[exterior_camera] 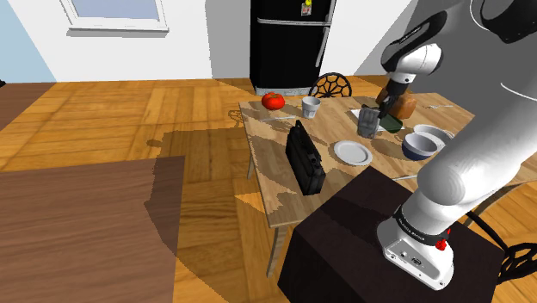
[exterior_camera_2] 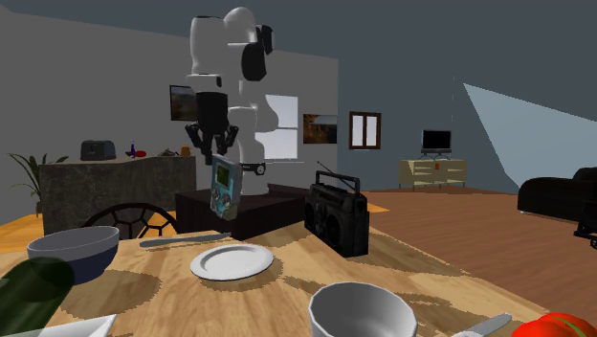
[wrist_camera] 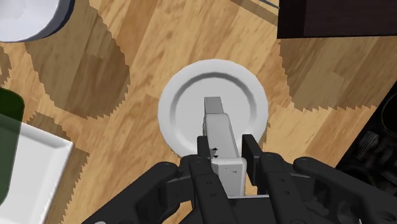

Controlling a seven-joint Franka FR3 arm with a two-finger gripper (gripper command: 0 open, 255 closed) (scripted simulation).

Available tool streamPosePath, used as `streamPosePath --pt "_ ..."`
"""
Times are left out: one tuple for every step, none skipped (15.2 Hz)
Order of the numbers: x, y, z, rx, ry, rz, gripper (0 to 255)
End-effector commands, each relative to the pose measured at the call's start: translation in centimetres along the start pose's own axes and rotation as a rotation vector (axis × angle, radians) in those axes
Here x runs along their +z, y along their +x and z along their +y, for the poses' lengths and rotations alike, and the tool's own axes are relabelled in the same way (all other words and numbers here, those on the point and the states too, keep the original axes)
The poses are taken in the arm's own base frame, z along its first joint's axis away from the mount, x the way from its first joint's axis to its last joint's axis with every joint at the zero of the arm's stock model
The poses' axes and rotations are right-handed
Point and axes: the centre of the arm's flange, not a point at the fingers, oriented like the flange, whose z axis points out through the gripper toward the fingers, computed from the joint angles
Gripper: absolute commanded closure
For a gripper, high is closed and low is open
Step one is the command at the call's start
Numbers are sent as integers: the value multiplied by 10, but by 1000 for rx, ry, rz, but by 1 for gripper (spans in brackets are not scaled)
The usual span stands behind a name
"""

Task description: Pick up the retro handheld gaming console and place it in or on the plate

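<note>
the white arm rises from its dark stand (exterior_camera: pixel 379 224), bends over the worktop (exterior_camera: pixel 275 185) and turns its wrist straight down, so the black hand (exterior_camera: pixel 377 110) points at the wood. in the second exterior view the hand (exterior_camera_2: pixel 214 151) hangs below the stacked white joints with its fingers aimed downward.

the hand is clamped on the retro handheld gaming console (exterior_camera_2: pixel 224 190), gripping it by its upper end. the console hangs upright in the air, screen and buttons facing the second exterior camera. it sits above the white plate (exterior_camera_2: pixel 232 260) and does not touch it. in the wrist view the two fingers (wrist_camera: pixel 203 147) press on either side of the grey console (wrist_camera: pixel 222 137), which is seen end-on over the middle of the plate (wrist_camera: pixel 172 105).

in the shoulder view the console (exterior_camera: pixel 368 126) is a small grey shape whose details cannot be made out, drawn up and to the right of the plate (exterior_camera: pixel 353 152). its gripped end is hidden between the fingers in the wrist view.

a black radio (exterior_camera_2: pixel 337 213) stands just beside the plate. a blue bowl (exterior_camera_2: pixel 72 251) stands partly behind a green bottle. the bottle (exterior_camera_2: pixel 29 292), a white cup (exterior_camera_2: pixel 362 311) and a red tomato (exterior_camera_2: pixel 564 327) are all cut off by the frame edges. a knife (exterior_camera_2: pixel 172 240) lies beyond the plate, partly behind the bowl.
</note>
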Motion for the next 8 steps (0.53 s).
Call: streamPosePath --pt "9 -1 -1 0 0 0 255" --pt "14 -1 -1 0 0 0 255" --pt "20 -1 -1 0 0 0 255" --pt "25 -1 -1 0 0 0 255" --pt "30 -1 0 0 0 0 255" --pt "35 -1 0 0 0 0 255" --pt "41 -1 0 0 0 0 255" --pt "46 -1 0 0 0 0 255"
